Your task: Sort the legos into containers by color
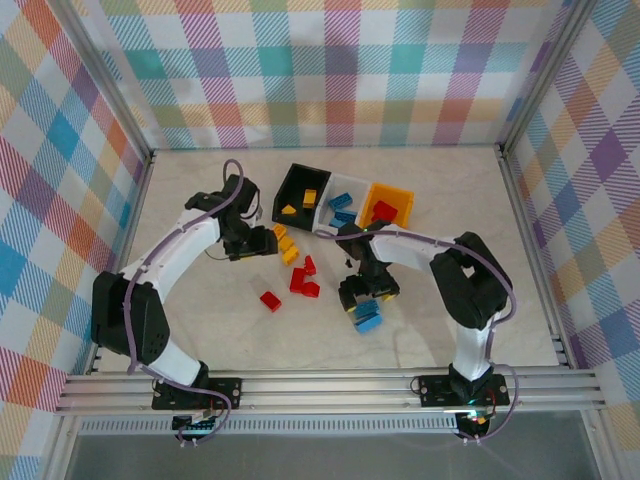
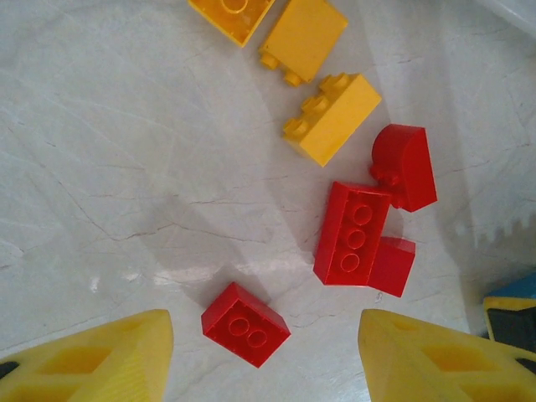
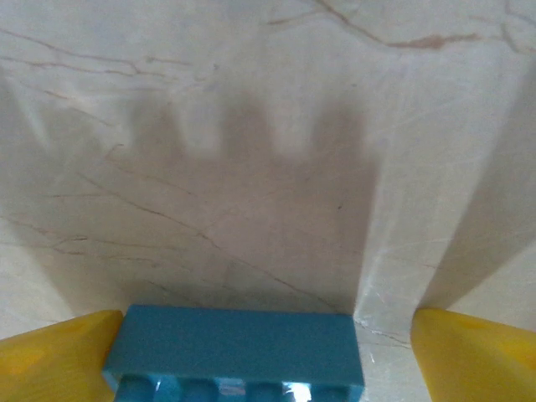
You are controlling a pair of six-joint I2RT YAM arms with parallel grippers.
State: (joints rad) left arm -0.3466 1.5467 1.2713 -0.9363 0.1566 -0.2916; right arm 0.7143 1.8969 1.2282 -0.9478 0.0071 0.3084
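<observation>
The right gripper [image 3: 268,339] stands released around a light blue lego [image 3: 234,343] at the bottom of its wrist view, with one finger touching it. I judge the pick is in hand: it must clench, then carry the lego to the white container [image 1: 352,180]. The left gripper [image 2: 264,335] hangs released over red legos [image 2: 356,239].

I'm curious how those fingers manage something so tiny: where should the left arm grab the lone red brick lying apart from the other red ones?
Come straight down from above and pinch two opposite flat side walls. The lone red brick lies flat, studs down, with bare table all round it, so the open left gripper probably has room on both sides.
</observation>
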